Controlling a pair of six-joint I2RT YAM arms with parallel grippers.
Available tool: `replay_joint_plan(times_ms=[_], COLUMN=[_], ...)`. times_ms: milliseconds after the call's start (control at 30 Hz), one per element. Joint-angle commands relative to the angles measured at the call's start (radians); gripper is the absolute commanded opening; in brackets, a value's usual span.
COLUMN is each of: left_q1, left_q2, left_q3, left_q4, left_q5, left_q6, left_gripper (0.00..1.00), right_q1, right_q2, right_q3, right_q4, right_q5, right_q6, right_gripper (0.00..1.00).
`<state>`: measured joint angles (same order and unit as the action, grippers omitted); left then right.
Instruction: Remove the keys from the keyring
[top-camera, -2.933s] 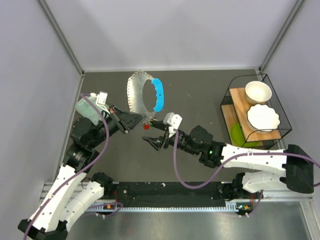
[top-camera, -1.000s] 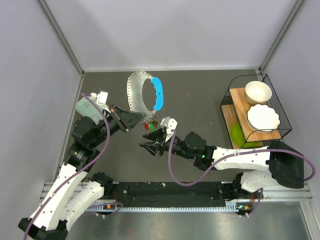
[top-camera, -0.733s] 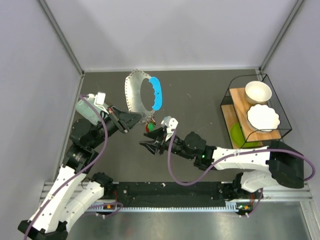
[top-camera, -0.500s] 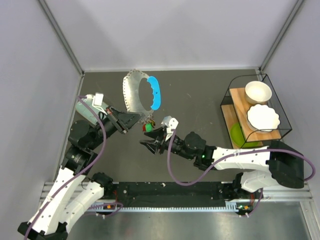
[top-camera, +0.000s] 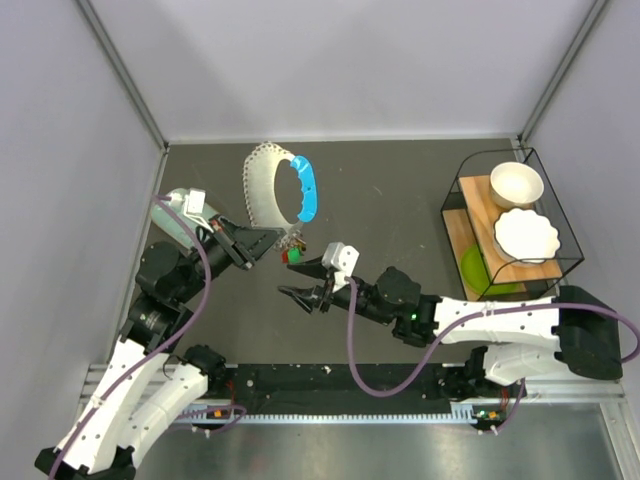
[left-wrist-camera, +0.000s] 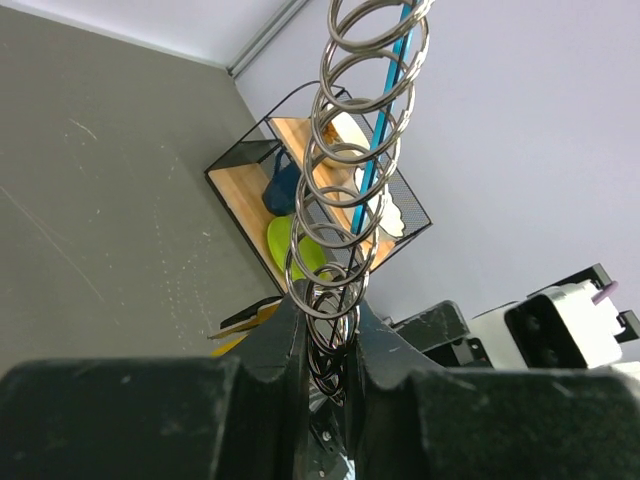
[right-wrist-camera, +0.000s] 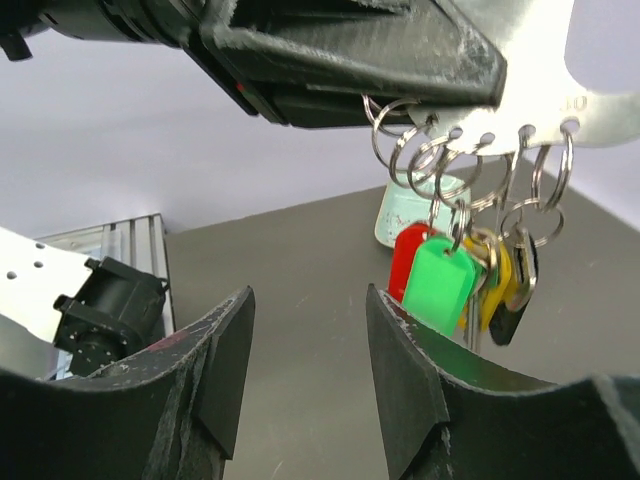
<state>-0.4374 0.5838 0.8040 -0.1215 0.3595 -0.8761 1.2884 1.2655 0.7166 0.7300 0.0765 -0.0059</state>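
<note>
My left gripper (top-camera: 268, 240) is shut on the keyring, holding it up off the table. The keyring is a blue oval loop (top-camera: 306, 188) joined to a pale scalloped fan piece (top-camera: 260, 185). In the left wrist view a row of metal rings (left-wrist-camera: 345, 150) runs up from between its clamped fingers (left-wrist-camera: 285, 335). The keys (top-camera: 291, 254) hang below the fan's edge: a green tag (right-wrist-camera: 440, 283), a red one (right-wrist-camera: 408, 262), yellow and black ones behind. My right gripper (top-camera: 298, 282) stands open just below them, nothing between its fingers (right-wrist-camera: 400, 370).
A black wire rack (top-camera: 505, 215) at the right holds a white bowl (top-camera: 515, 184), a white scalloped plate (top-camera: 527, 236) and a green plate (top-camera: 472, 268). A mint-green box (right-wrist-camera: 410, 215) lies on the dark table behind the keys. Grey walls close in on both sides.
The left gripper has swung the keyring a little to the left. The right gripper has drawn back slightly from the keys and its jaws are opening.
</note>
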Motion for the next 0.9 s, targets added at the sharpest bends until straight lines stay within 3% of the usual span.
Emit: replay_joint_plan(times_ms=[0, 300, 867], left_q1=[-0.003, -0.003, -0.003], left_q2=[-0.018, -0.016, -0.025], left_q3=[0.052, 0.046, 0.049], left_q4=[0.068, 0.074, 0.068], left_q5=[-0.017, -0.021, -0.019], left_q6=[0.019, 0.02, 0.008], left_gripper=[0.0, 0.0, 0.0], right_q1=[0.029, 0.031, 0.029], right_q2=[-0.008, 0.015, 0.046], right_q3=[0.069, 0.133, 0.144], right_q4=[0.017, 0.023, -0.014], right_q5=[0.005, -0.003, 0.163], right_q6=[-0.088, -0.141, -0.163], right_gripper=[0.5, 0.5, 0.5])
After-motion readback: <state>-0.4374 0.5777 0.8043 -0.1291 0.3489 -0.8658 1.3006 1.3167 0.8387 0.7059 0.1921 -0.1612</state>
